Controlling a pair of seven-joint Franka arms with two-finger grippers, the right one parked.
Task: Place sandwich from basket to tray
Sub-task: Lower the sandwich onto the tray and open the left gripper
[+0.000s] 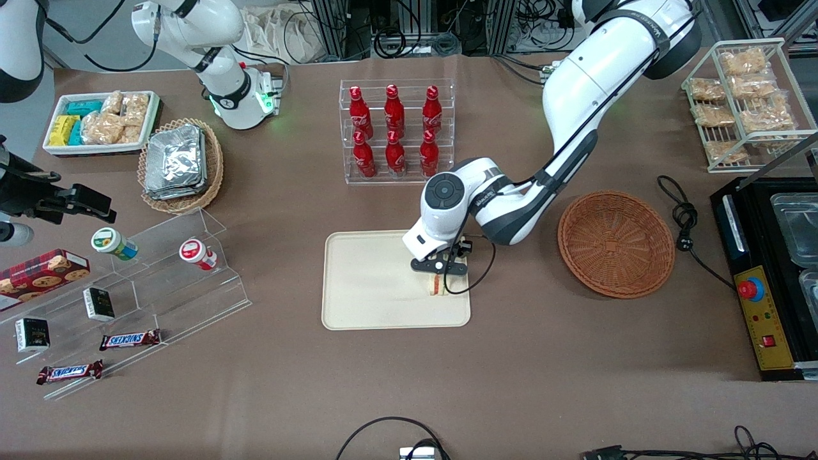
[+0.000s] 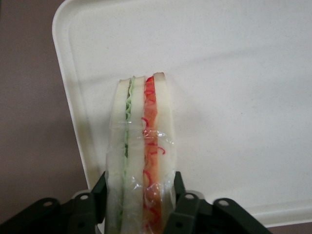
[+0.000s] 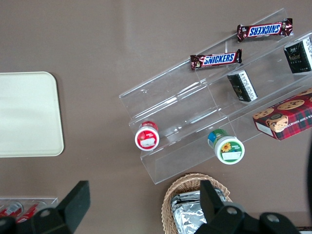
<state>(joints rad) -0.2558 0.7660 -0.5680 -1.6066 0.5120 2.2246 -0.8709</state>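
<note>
My left gripper (image 1: 441, 268) is over the cream tray (image 1: 377, 287), at the tray's end toward the working arm, and is opening around the sandwich (image 1: 438, 285). In the left wrist view the sandwich (image 2: 141, 141) stands on edge in clear wrap, showing white bread with a green and a red filling layer. The gripper (image 2: 140, 195) is opening its black fingers (image 2: 178, 192) beside both bread faces, above the tray (image 2: 229, 87) near its rim. Whether the sandwich touches the tray I cannot tell. The reddish-brown basket (image 1: 617, 244) sits empty beside the tray, toward the working arm's end.
A clear rack of red bottles (image 1: 396, 131) stands farther from the front camera than the tray. A black control box (image 1: 763, 287) and a cable (image 1: 684, 220) lie by the basket. An acrylic step shelf (image 1: 140, 287) with snacks and a foil-packet basket (image 1: 179, 163) lie toward the parked arm's end.
</note>
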